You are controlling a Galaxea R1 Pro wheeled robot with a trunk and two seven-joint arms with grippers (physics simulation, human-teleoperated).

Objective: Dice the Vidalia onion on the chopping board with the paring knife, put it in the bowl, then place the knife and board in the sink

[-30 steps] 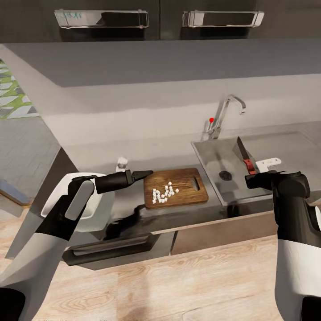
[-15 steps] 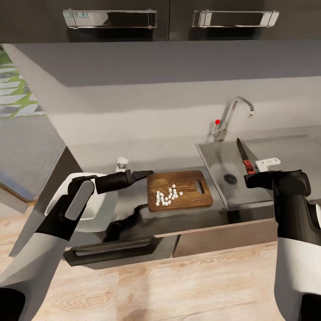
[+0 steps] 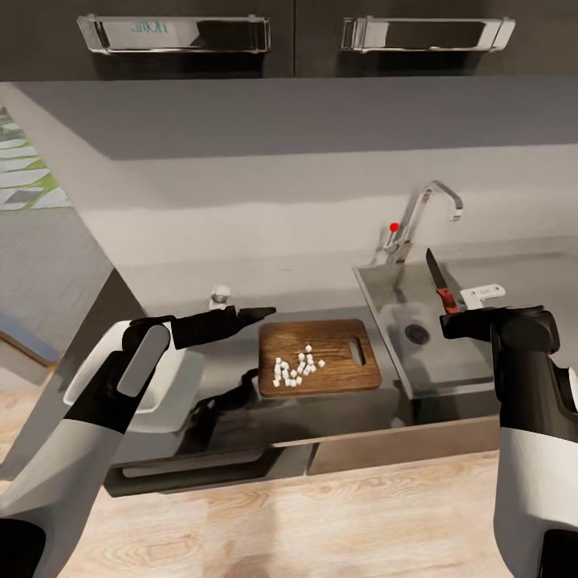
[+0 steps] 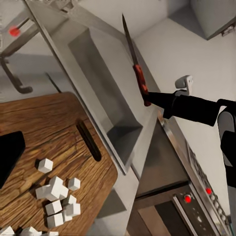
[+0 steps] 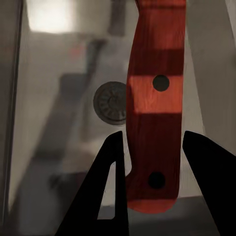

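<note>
The dark wooden chopping board [image 3: 341, 365] lies on the grey countertop [image 3: 185, 277] with the Vidalia onion as white dice [image 3: 295, 368] heaped on its left half. My right gripper [image 3: 449, 311] is shut on the red handle of the paring knife [image 3: 438, 281], blade pointing up and away over the sink [image 3: 401, 301]. The handle [image 5: 155, 113] hangs above the drain [image 5: 112, 103]. My left gripper [image 3: 263, 312] hovers by the board's far left corner, behind the dice [image 4: 56, 194]. The white bowl [image 3: 172, 385] sits left of the board, partly hidden by my left arm.
A chrome tap [image 3: 425, 210] with a red knob rises behind the sink. A small shaker [image 3: 219, 295] stands on the countertop behind my left gripper. Dark upper cabinets hang overhead, a dark handle [image 3: 193, 467] juts out below the counter edge, and wooden floor lies in front.
The whole view has shifted slightly, so the camera moved. Both arms and the knife keep the same pose, and the dice stay on the board.
</note>
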